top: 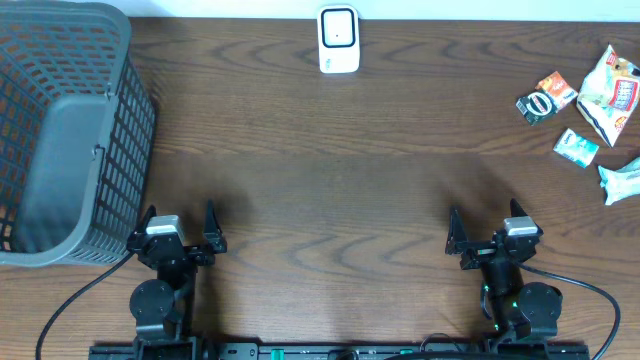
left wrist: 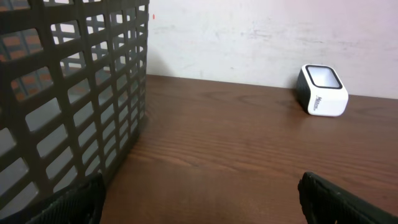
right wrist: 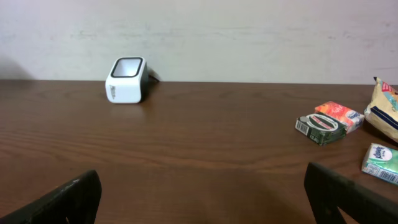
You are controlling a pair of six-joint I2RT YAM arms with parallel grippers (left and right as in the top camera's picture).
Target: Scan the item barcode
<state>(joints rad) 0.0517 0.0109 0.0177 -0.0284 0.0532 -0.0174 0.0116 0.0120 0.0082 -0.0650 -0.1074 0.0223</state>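
A white barcode scanner [top: 339, 40] stands upright at the table's far edge, also in the left wrist view [left wrist: 323, 91] and the right wrist view [right wrist: 126, 79]. Several small items lie at the far right: an orange and dark green pack [top: 546, 97] [right wrist: 328, 121], a snack bag [top: 610, 95], a green packet [top: 576, 147] [right wrist: 380, 163] and a white wrapper [top: 620, 180]. Barcodes can be made out on the dark green pack and the green packet. My left gripper [top: 180, 212] [left wrist: 200, 186] and right gripper [top: 485, 215] [right wrist: 200, 177] hover near the front edge. Both are open and hold nothing.
A large grey mesh basket [top: 60, 140] fills the left side of the table, close beside my left gripper, and its wall [left wrist: 62, 106] fills the left of the left wrist view. A pale wall runs behind the table.
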